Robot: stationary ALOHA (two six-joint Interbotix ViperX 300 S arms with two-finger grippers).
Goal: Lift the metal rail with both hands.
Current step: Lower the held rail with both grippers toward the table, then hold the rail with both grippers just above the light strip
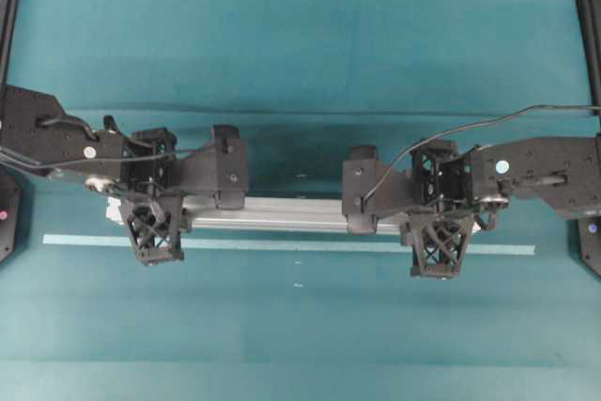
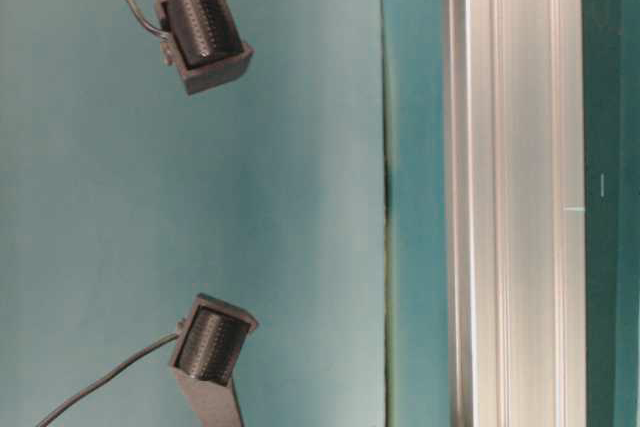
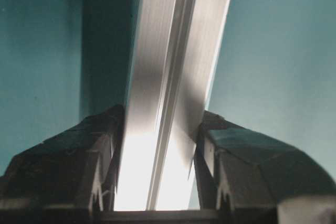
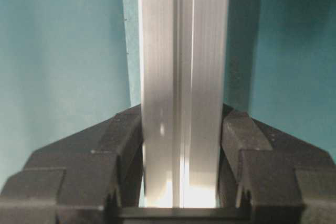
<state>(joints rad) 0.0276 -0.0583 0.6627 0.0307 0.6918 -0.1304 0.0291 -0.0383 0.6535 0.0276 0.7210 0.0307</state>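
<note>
Teal table cloth [image 1: 300, 44] stretches under both of your arms. Your left gripper [image 3: 157, 156] is clenched on the metal rail [image 1: 282, 213] near one end, and your right gripper [image 4: 181, 156] clamps it near the other; the rail lies crosswise just behind the pale tape strip [image 1: 282, 245]. If you raise one side faster, it could tilt and slip through the pads.
</note>
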